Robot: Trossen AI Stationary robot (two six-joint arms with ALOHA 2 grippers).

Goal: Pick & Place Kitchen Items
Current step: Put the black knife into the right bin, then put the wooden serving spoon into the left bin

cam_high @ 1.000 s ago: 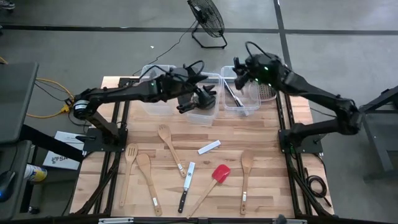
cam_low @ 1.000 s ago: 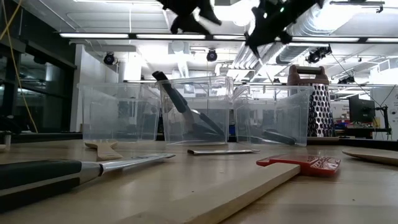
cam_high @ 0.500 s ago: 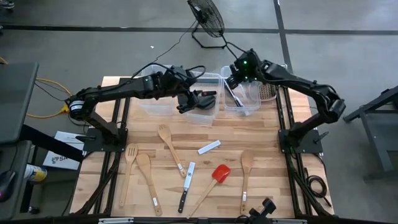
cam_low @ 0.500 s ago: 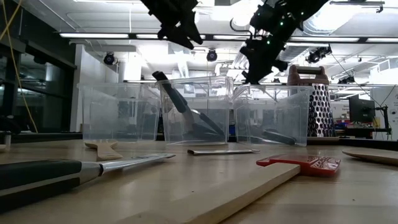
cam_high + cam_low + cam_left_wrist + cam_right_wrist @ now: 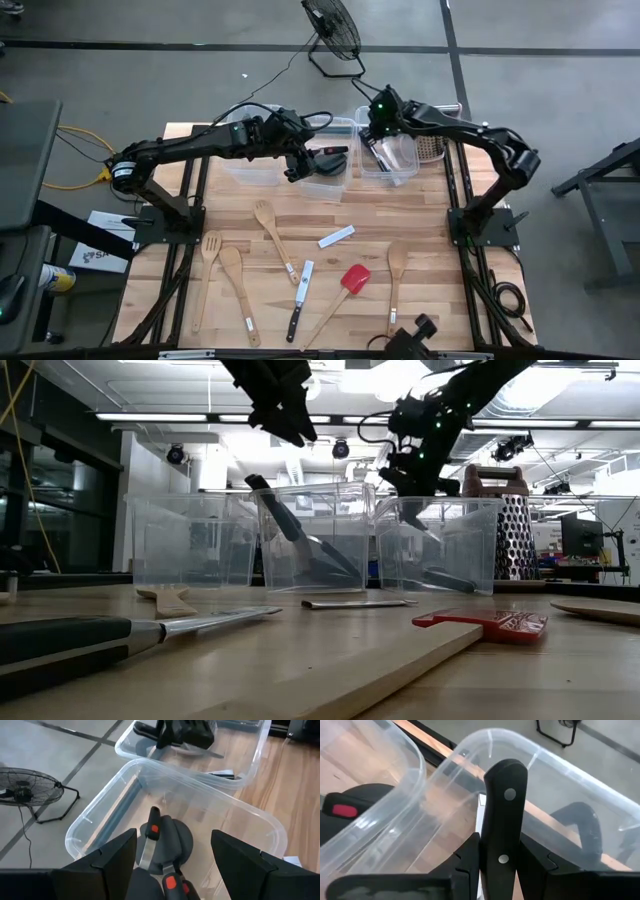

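My right gripper (image 5: pixel 376 136) (image 5: pixel 408 482) hangs over the right clear bin (image 5: pixel 398 172), shut on a black-handled knife (image 5: pixel 502 820); its blade is hidden. My left gripper (image 5: pixel 298 163) (image 5: pixel 172 857) is open above the middle clear bin (image 5: pixel 250 815), which holds black utensils (image 5: pixel 167 837). On the table lie wooden spoons (image 5: pixel 272 235) (image 5: pixel 238 290) (image 5: pixel 395 280), a slotted wooden spatula (image 5: pixel 208 270), a red-headed spatula (image 5: pixel 347 285) and a black-handled knife (image 5: pixel 298 300). My right gripper pinches the knife's black riveted handle (image 5: pixel 501 857) between its two fingers. The handle lies along the fingers, and its butt end (image 5: pixel 506 772) juts out past the fingertips. The fingers slant downward over the bin's rim. The knife is clear of the table.
A third clear bin (image 5: pixel 250 155) stands left of the middle one. A metal box grater (image 5: pixel 431 150) sits at the right bin's far right. A small pale flat piece (image 5: pixel 337 236) lies mid-table. The right bin holds a silvery utensil (image 5: pixel 385 165).
My right gripper has come down with the knife toward the right bin and tipped further downward, ending just above the bin's rim. My left gripper has tipped downward over the middle bin and stays open.
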